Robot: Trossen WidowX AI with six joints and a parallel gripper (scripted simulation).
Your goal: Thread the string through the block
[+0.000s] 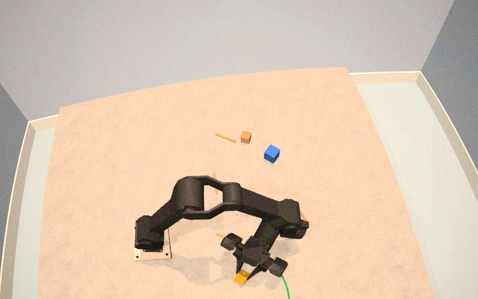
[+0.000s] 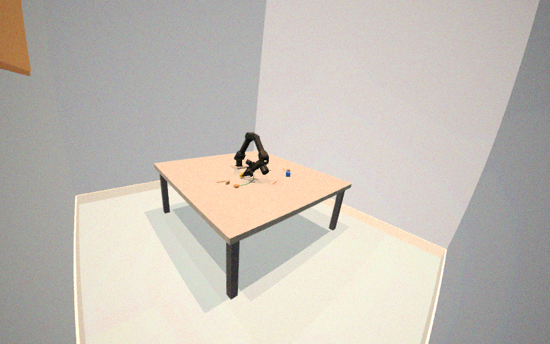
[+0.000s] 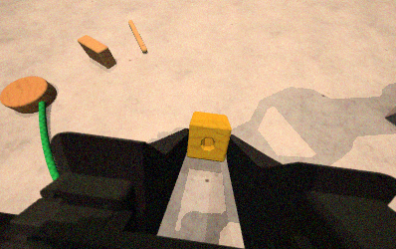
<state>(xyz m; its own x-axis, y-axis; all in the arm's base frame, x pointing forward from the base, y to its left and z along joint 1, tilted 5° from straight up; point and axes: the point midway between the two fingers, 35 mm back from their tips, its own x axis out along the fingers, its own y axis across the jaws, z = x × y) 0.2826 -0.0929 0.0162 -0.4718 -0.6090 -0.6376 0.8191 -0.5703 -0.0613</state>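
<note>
My gripper (image 1: 244, 274) (image 2: 243, 175) (image 3: 208, 136) is shut on the yellow block (image 1: 241, 278) (image 2: 241, 175) (image 3: 209, 123), with a fingertip at either side. The block's hole faces the wrist camera. I cannot tell whether its base touches the table. The green string (image 1: 286, 286) (image 2: 247, 183) (image 3: 44, 134) runs from the round button (image 2: 236, 186) (image 3: 24, 93) to behind the gripper. A stick (image 1: 220, 234) shows partly beside the gripper in the top view; it may be the string's stick, but the join is hidden.
Loose sticks (image 1: 224, 137) (image 1: 215, 189) (image 1: 304, 217) (image 3: 137, 36) lie around. A blue cube (image 1: 272, 153) (image 2: 288, 173) and a small orange cube (image 1: 245, 137) stand at the back in the top view. A wooden piece (image 2: 227, 182) (image 3: 97, 51) lies near the button.
</note>
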